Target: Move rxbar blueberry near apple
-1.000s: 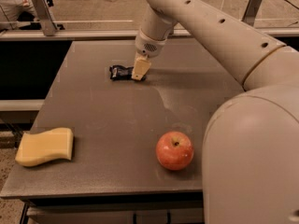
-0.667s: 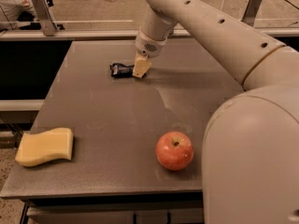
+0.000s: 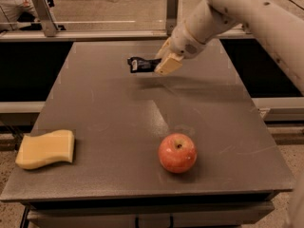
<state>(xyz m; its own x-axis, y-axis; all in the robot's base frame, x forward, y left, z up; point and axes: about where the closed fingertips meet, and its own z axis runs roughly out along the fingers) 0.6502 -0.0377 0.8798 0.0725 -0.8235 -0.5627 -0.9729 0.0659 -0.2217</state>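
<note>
Tool [image 3: 159, 64] pinches one end of the rxbar blueberry [image 3: 139, 64] at the table's [image 3: 118, 113] 12 o'clock. The apple [image 3: 177, 152] sits well apart at 5 o'clock, the yellow sponge [image 3: 46, 148] at 8.

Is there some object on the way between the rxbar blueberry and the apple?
Nothing visible. The pincer grips the rxbar blueberry at the table's far side; only bare table lies between it and the apple. The sponge sits well aside.
</note>
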